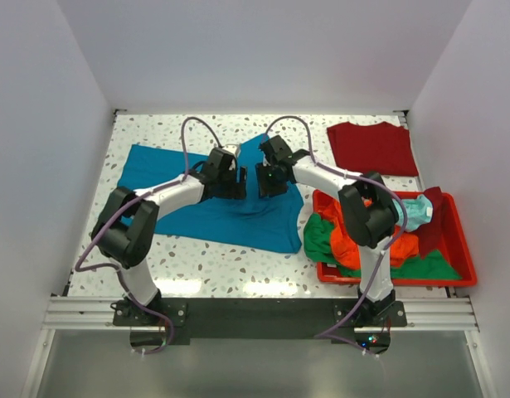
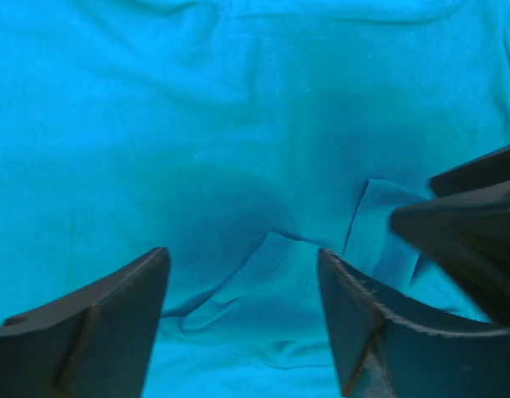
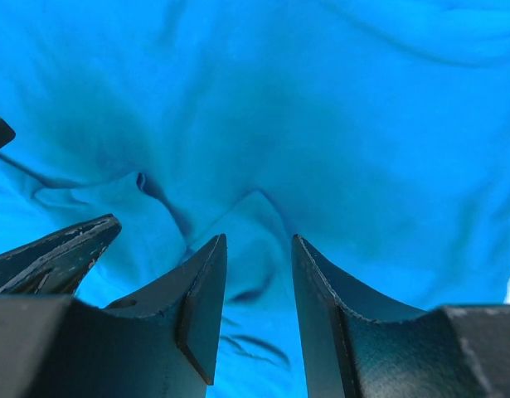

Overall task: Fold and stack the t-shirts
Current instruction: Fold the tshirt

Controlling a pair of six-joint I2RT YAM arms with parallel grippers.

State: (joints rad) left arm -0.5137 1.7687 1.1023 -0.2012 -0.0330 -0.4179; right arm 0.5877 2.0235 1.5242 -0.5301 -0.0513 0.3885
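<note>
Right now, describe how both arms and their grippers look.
Both the left arm and right arm have white links between bulky black joints, standing on black bases. A thin purplish cable loops along each. The left gripper and right gripper are black, each with two dark wedge-shaped fingers tapering to the tips.

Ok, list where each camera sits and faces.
Top external: above and behind the bases, looking down at table, teal shirt, bin; both arms show.
Left wrist: on the left arm, close over the shirt; the left gripper frames it.
Right wrist: on the right arm, close over the shirt; the right gripper frames it.
Wrist views share the shirt and glimpse each other's gripper.
</note>
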